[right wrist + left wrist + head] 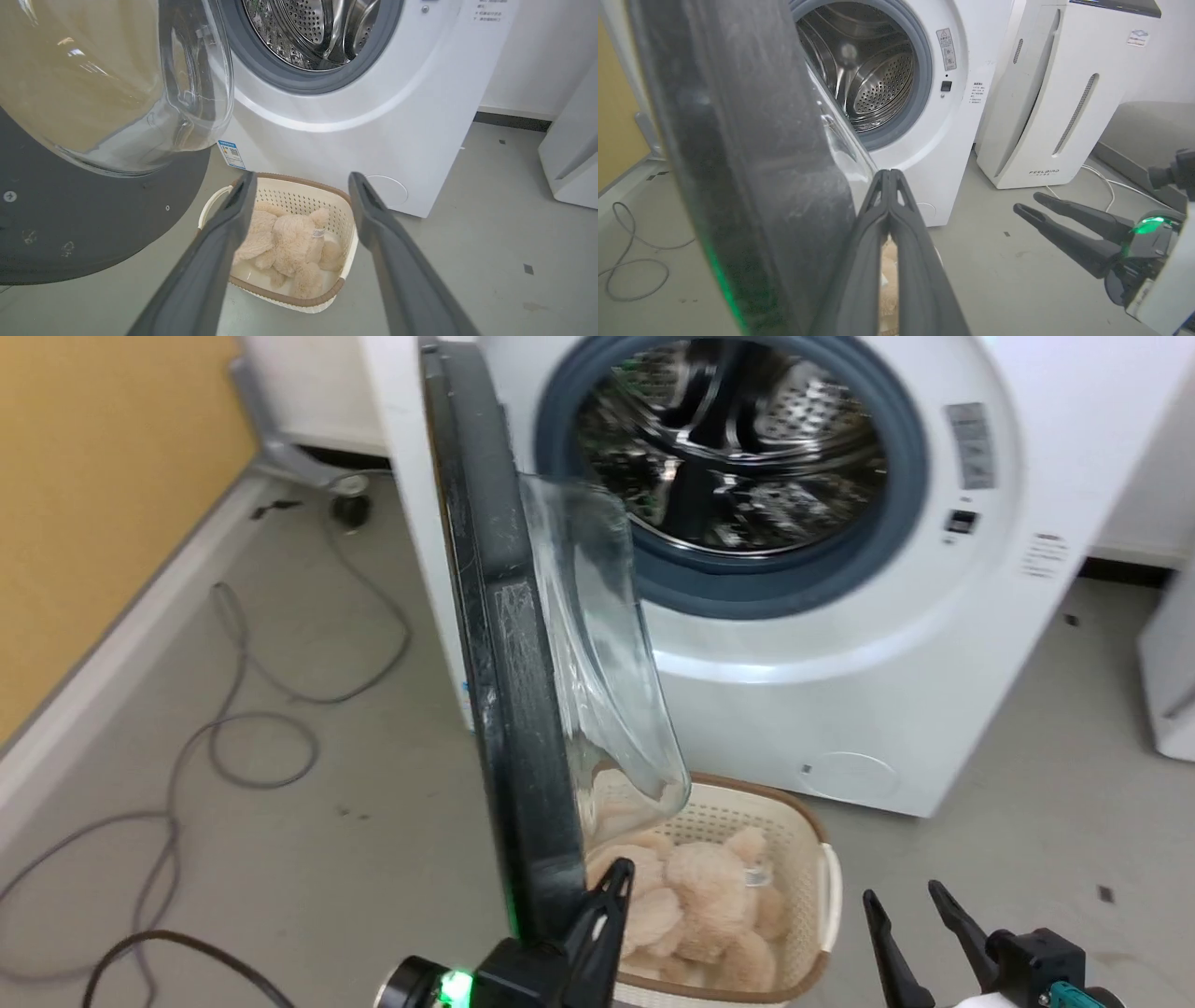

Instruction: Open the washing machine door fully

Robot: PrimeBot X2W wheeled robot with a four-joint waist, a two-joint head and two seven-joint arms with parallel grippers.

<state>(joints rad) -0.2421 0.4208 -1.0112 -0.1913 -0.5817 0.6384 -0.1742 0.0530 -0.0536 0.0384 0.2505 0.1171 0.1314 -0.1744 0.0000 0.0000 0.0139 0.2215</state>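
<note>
The washing machine door (504, 691) stands off its latch and swung out from the washing machine (840, 691), roughly square to the white front and edge-on to the head camera. The steel drum (738, 439) lies open to view beyond the fingertips of both grippers.

The left gripper (618, 875) has its two dark fingers pressed together with nothing between them. It sits just beside the door's lower rim, on the glass-bowl side; whether it touches the rim cannot be told. The right gripper (901, 893) hangs well apart from the door, its fingers spread wide and empty. A cream basket (822, 877) holding a plush toy (709, 896) sits on the floor between the two grippers and ahead of them.

The door stands upright. Its disc runs from the hinge at the machine's left side back toward the robot, the free edge nearest the left gripper. The black outer face looks away to that gripper's left, and the clear bowl bulges to its right.

By this look the job is about half done. What remains is to carry the free edge further left, away from the left gripper, until the door reaches its stop.
</note>
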